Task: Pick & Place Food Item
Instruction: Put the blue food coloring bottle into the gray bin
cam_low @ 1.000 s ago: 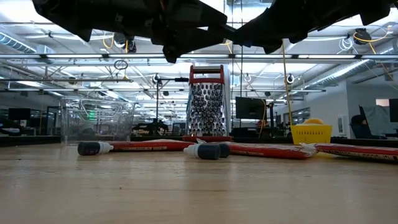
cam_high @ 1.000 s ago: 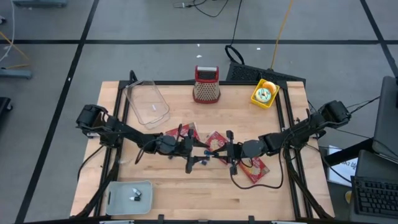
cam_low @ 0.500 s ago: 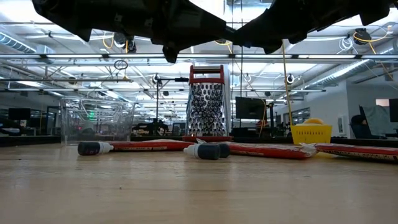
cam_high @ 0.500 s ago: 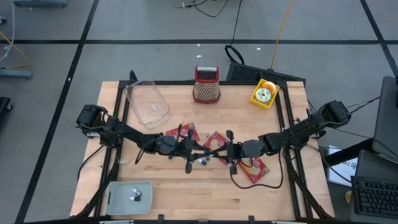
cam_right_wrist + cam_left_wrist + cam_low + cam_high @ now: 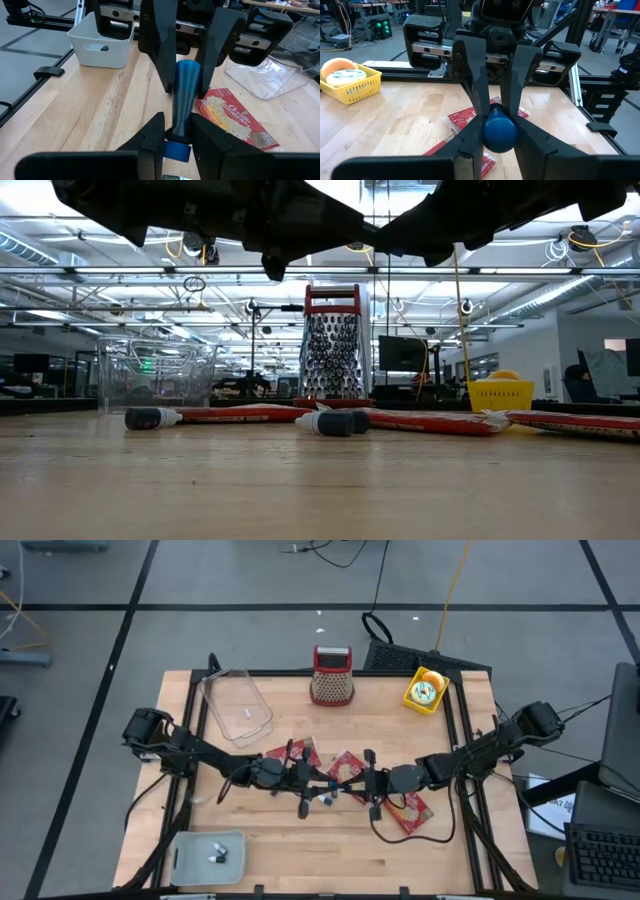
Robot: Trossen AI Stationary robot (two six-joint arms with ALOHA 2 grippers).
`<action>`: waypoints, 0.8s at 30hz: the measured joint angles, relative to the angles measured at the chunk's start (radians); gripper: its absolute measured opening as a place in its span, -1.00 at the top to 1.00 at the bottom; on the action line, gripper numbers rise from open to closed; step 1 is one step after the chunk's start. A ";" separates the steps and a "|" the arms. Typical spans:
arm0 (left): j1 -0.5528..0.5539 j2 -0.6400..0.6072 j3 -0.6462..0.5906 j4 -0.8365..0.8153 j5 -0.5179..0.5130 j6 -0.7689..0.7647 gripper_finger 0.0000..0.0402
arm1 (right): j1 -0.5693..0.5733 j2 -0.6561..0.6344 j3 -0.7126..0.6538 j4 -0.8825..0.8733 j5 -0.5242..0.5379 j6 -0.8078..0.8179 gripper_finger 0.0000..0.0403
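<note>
Both arms meet level over the table's middle, each shut on one end of a blue cylinder (image 5: 185, 95), which hangs between them above the table. My left gripper (image 5: 500, 137) comes in from the table's left and my right gripper (image 5: 177, 132) from the table's right. Below them, three red popcorn packets (image 5: 291, 754) (image 5: 347, 768) (image 5: 408, 810) lie flat on the wooden table (image 5: 270, 840), touched by neither gripper. Three markers (image 5: 150, 418) (image 5: 333, 423) also lie on the table. My left gripper pinches the cylinder's rounded end (image 5: 499, 132) between its two fingers. The fingers come level from the table's left and lie along the cylinder, which is clear of the table. My right gripper pinches the cylinder's other end (image 5: 179, 125) between its two fingers. They come level from the table's right, along the cylinder, which stays roughly level between the two grippers.
A clear plastic container (image 5: 236, 705) stands at the far left, a red-topped grater (image 5: 332, 675) at the far middle and a yellow basket (image 5: 424, 690) at the far right. A white bin (image 5: 208, 854) holding small items sits at the near left corner.
My left gripper has shut on the blue cylinder's end. Both arms have kept still, and the cylinder stays clear of the table.
</note>
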State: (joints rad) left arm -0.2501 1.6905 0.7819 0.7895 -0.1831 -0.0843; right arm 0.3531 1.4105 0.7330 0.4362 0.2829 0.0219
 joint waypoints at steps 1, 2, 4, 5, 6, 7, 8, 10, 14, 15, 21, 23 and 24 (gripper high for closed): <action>0.000 0.000 0.000 0.000 0.000 0.000 0.57 | 0.000 0.000 0.000 0.000 0.000 0.000 0.67; 0.000 0.000 0.000 0.000 0.000 0.000 0.59 | 0.000 0.000 0.000 0.000 0.000 0.000 0.67; 0.000 0.000 0.000 0.000 0.000 0.001 0.63 | 0.000 0.000 0.000 0.000 0.000 0.000 0.65; 0.000 0.000 0.000 0.000 0.000 0.001 0.63 | 0.000 0.000 0.000 0.000 0.000 0.000 0.64; 0.000 0.000 0.000 0.000 0.000 0.002 0.63 | 0.000 0.000 0.000 0.000 0.000 0.000 0.62; 0.000 -0.002 0.000 0.000 0.000 0.003 0.63 | 0.000 0.000 0.000 0.000 0.001 0.005 0.59; 0.000 -0.008 0.000 -0.005 0.000 0.006 0.61 | 0.000 0.000 0.000 -0.001 0.001 0.015 0.57; 0.000 -0.025 -0.001 -0.013 0.000 0.012 0.59 | 0.000 -0.012 0.001 -0.014 0.002 0.028 0.51; 0.000 -0.092 -0.001 -0.067 -0.001 0.012 0.58 | 0.001 -0.073 0.001 -0.089 0.000 0.061 0.41; 0.000 -0.110 -0.002 -0.085 -0.001 0.012 0.57 | 0.003 -0.094 0.000 -0.107 0.000 0.070 0.38; -0.024 -0.230 -0.001 -0.252 -0.001 -0.017 0.57 | 0.030 -0.199 -0.034 -0.145 0.001 0.079 0.33; -0.045 -0.263 -0.001 -0.315 0.014 -0.036 0.59 | 0.037 -0.229 -0.063 -0.134 0.001 0.084 0.33; -0.058 -0.279 -0.001 -0.348 0.034 -0.044 0.61 | 0.038 -0.242 -0.080 -0.113 0.002 0.091 0.34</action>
State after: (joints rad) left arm -0.3079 1.4115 0.7807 0.4413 -0.1494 -0.1280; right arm 0.3908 1.1689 0.6526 0.3228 0.2848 0.1132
